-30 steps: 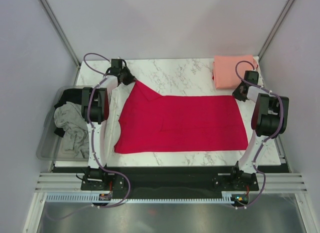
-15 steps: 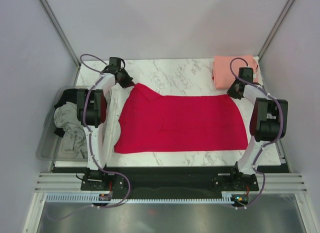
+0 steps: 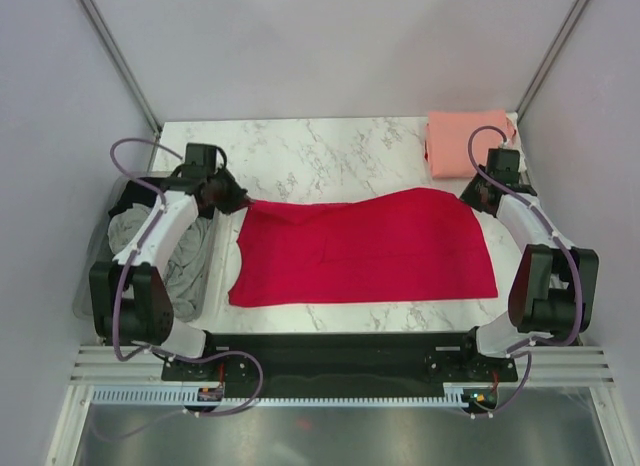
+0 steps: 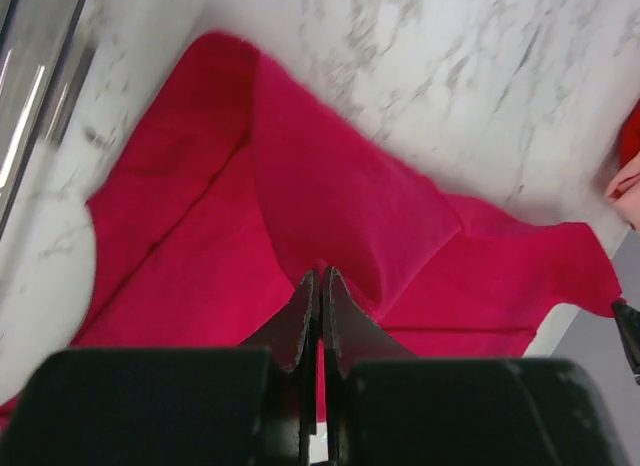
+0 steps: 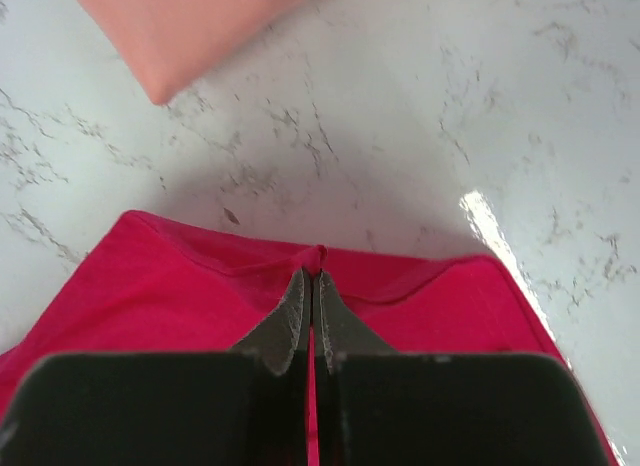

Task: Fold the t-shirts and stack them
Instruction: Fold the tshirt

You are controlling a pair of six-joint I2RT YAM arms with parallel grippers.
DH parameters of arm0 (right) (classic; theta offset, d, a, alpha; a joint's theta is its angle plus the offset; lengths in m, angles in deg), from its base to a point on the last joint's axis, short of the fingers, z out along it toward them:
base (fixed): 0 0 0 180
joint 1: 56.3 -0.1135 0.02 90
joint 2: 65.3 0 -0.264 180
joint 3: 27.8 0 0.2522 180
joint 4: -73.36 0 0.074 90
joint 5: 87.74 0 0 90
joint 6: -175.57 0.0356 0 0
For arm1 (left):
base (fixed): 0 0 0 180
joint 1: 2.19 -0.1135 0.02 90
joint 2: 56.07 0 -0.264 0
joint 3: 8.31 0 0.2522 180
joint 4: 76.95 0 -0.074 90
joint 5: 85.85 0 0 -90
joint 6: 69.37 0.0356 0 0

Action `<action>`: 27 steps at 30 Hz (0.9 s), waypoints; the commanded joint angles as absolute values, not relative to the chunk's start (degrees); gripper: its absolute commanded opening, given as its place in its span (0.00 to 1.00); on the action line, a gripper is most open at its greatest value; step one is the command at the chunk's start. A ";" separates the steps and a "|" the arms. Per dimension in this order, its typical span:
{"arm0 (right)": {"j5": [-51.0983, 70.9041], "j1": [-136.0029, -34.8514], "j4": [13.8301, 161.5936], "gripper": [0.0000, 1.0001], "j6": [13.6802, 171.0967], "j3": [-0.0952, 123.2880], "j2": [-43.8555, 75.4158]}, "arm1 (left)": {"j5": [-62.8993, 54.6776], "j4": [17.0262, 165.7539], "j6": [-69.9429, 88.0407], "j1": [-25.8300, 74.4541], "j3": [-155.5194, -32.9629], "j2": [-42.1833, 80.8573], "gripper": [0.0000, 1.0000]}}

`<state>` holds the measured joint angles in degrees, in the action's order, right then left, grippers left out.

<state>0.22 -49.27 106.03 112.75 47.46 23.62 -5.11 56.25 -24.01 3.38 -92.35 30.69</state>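
Observation:
The crimson red t-shirt (image 3: 365,248) lies spread across the middle of the marble table (image 3: 330,151). My left gripper (image 3: 232,199) is shut on its far left corner, and the red cloth (image 4: 330,196) is pinched between the closed jaws and lifted in a fold. On the other side, my right gripper (image 3: 478,193) is shut on the far right edge, where a small peak of red cloth (image 5: 318,254) rises between its tips. A folded salmon pink t-shirt (image 3: 468,141) rests at the far right corner. Grey t-shirt (image 3: 185,261) fabric and a bit of black sit in the bin on the left.
A clear plastic bin (image 3: 95,286) hangs off the table's left side, partly covered by my left arm. Grey walls and metal frame posts close the space at the back and sides. The pink t-shirt's corner (image 5: 185,31) lies just beyond my right gripper.
My left arm has swung toward the near left, lifting the shirt's far left corner off the table. The right gripper closed on the far right edge.

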 commanded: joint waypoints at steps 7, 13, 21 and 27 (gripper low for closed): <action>-2.13 -46.63 108.83 0.00 111.85 41.78 16.00 | -6.57 52.81 -28.15 3.26 -69.20 7.58 0.02; -1.96 -46.19 109.53 0.00 111.42 38.61 12.57 | -7.45 52.02 -28.41 3.26 -65.32 2.91 0.02; -2.49 -42.51 110.85 0.00 111.59 34.31 9.76 | -8.07 51.23 -29.03 3.26 -60.31 -2.98 0.02; -0.91 -39.08 111.64 0.00 112.38 32.20 10.37 | -9.73 50.44 -29.29 3.26 -55.48 -7.10 0.02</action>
